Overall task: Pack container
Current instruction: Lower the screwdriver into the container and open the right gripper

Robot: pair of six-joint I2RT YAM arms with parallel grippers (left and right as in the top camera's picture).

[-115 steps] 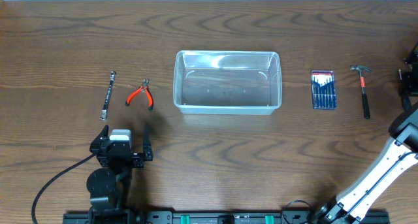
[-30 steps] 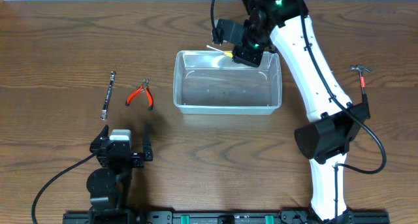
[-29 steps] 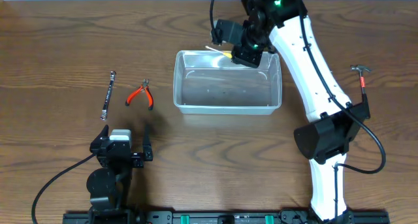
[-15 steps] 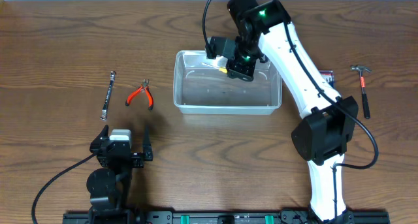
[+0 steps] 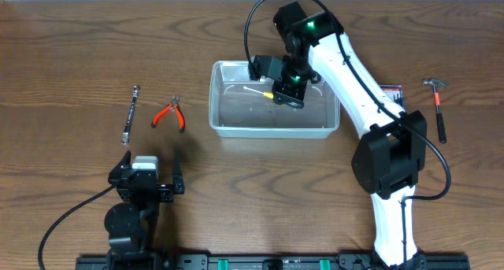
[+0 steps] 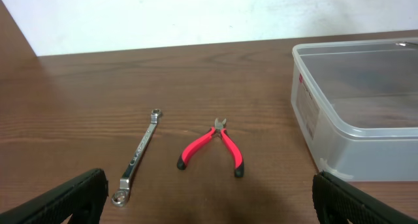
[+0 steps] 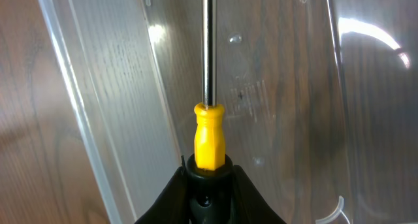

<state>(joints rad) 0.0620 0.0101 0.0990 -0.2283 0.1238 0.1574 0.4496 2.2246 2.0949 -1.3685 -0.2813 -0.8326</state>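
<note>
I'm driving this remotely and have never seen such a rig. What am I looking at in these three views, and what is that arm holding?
Two robot arms work at a wooden table. The wide picture looks straight down from above; the other two come from a camera on each wrist. The right end effector is shut on a yellow-handled screwdriver, held over the inside of the clear container. The left end effector is open and holds nothing, near the table's front edge. Left of the container lie a wrench and red pliers; right of it a hammer and a screwdriver set case, mostly hidden by the arm.
</note>
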